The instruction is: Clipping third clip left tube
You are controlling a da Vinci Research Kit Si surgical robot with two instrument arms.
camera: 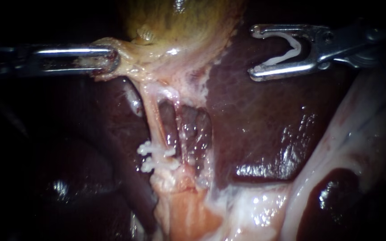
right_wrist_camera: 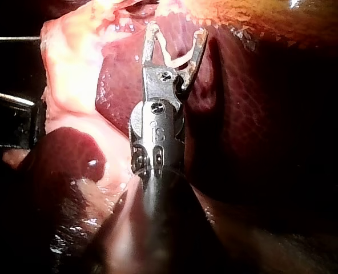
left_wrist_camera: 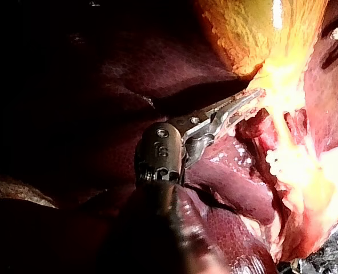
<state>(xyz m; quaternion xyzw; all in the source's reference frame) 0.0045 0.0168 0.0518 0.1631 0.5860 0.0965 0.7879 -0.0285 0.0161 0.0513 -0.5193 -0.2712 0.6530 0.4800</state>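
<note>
Clips (camera: 157, 154), two white ones, sit on the left tube (camera: 155, 125) beneath the gallbladder (camera: 179, 27). Left tool (camera: 112, 60) clamps gallbladder tissue; right tool (camera: 252, 52), spread wide, holds a loaded clip (camera: 296, 48) over the liver (camera: 264, 120).

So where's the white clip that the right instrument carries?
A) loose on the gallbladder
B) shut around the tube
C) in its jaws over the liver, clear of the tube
C: the white clip sits between the jaws of the right instrument, over the liver, apart from the left tube, which bears two clips. The left instrument grips the edge of the gallbladder.
</note>
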